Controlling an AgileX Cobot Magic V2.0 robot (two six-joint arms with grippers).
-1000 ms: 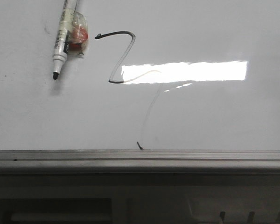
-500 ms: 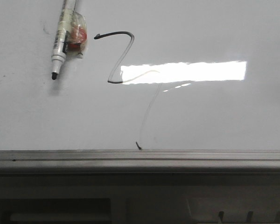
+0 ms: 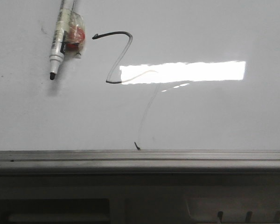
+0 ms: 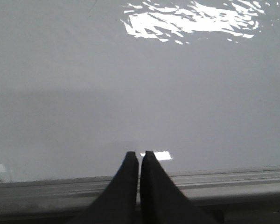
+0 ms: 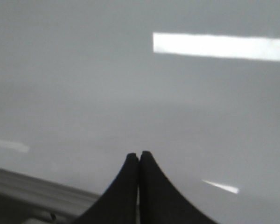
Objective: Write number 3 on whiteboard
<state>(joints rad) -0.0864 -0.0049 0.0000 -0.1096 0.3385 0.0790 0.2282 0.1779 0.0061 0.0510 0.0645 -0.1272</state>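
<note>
The whiteboard point(image 3: 214, 116) fills the front view, with a bright rectangular reflection point(image 3: 186, 71). On it is the number 2 point(image 3: 113, 33), a dark stroke with a hooked top, a diagonal and a short base. A faint line trails from it down to the grey ledge point(image 3: 140, 156). It looks like a 2. My left gripper point(image 4: 139, 154) is shut and empty over the board's near edge. My right gripper point(image 5: 139, 154) is shut and empty over plain board point(image 5: 84, 93). Neither gripper shows in the front view.
A white marker point(image 3: 58, 39) with a black tip lies against the board at the upper left, taped to a red object point(image 3: 75, 33). The grey ledge also shows in the left wrist view point(image 4: 233, 179) and the right wrist view point(image 5: 28, 186).
The whole front view has drifted a few pixels to the left. The marker and the stroke keep their places relative to each other.
</note>
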